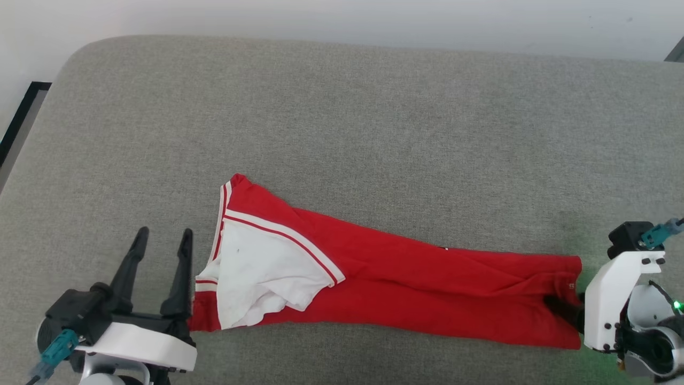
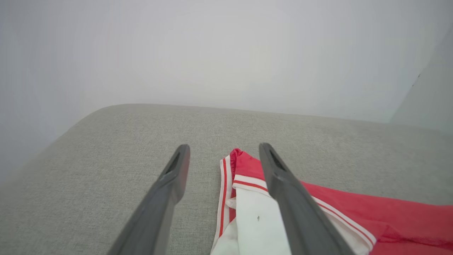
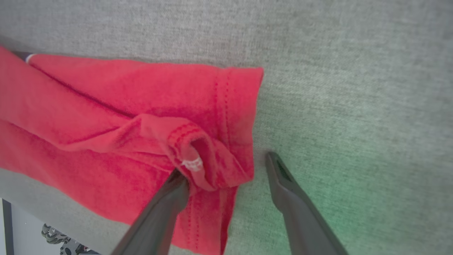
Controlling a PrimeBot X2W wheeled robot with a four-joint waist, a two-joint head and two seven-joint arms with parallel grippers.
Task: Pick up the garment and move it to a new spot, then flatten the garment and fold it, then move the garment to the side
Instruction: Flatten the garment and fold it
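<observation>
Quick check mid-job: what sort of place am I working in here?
Likely an indoor room, maybe a bedroom or test bay: a wide grey fabric-covered pad with a rounded corner, a plain white wall behind it, a red garment laid on it.

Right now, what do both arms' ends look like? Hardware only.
Left gripper: two long tapered dark grey fingers on a black base, white shell, teal cable connector at the wrist. Right gripper: matching dark fingers, white angular bracket, black block on top, another teal plug, small green light.
</observation>
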